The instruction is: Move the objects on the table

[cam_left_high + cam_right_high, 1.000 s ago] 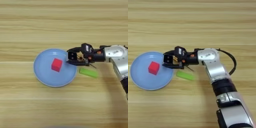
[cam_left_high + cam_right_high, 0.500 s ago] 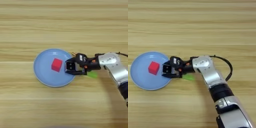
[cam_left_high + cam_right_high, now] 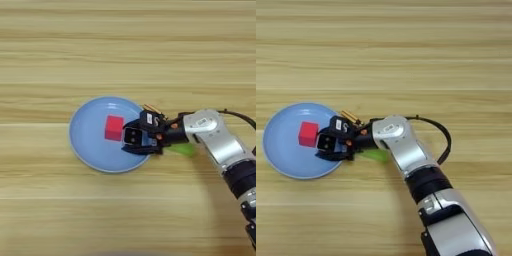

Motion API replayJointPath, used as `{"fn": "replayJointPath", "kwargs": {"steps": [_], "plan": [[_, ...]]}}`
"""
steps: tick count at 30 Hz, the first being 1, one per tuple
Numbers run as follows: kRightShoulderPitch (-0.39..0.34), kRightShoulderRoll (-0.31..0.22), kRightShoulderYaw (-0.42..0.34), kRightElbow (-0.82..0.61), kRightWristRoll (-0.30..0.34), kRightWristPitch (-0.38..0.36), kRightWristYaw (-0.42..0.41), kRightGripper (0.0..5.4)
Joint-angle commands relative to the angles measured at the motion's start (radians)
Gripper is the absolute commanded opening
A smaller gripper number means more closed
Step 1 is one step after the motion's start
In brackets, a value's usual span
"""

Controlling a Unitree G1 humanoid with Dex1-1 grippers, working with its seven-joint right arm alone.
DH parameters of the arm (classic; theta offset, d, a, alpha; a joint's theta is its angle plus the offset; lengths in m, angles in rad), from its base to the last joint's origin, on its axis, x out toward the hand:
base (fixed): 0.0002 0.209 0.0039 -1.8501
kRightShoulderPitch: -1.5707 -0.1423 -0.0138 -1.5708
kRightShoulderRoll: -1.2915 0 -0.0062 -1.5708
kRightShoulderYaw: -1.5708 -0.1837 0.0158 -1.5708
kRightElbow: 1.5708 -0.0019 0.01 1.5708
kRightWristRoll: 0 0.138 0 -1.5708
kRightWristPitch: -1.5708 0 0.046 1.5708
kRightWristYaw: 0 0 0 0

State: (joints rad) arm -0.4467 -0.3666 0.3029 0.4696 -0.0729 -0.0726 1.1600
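My gripper (image 3: 134, 140) sits low over the plate's (image 3: 87, 150) right side, the red cube (image 3: 114, 127) just beside it on the left. The green bar (image 3: 181, 149) lies under my forearm. Around the plate the table (image 3: 125, 45) offers open passage on every side but the right.

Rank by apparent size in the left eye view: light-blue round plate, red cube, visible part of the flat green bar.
1. Light-blue round plate, by far the largest.
2. Red cube.
3. Flat green bar: mostly hidden under the right gripper and arm, so only a sliver shows; its full size can't be judged.
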Motion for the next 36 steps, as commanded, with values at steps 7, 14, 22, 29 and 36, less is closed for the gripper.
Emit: {"fn": "replayJointPath", "kwargs": {"steps": [7, 14, 22, 29, 36], "plan": [[-0.067, -0.014, -0.023, -0.035, 0.015, 0.015, -0.033, 4.29], [-0.082, -0.021, -0.058, -0.098, 0.067, 0.053, -0.024, 4.99], [-0.112, -0.038, -0.103, -0.118, 0.091, 0.067, -0.038, 5.35], [-0.148, -0.051, -0.149, -0.113, 0.106, 0.071, -0.054, 5.35], [-0.195, -0.075, -0.196, -0.057, 0.117, 0.061, -0.067, 5.35]]}}
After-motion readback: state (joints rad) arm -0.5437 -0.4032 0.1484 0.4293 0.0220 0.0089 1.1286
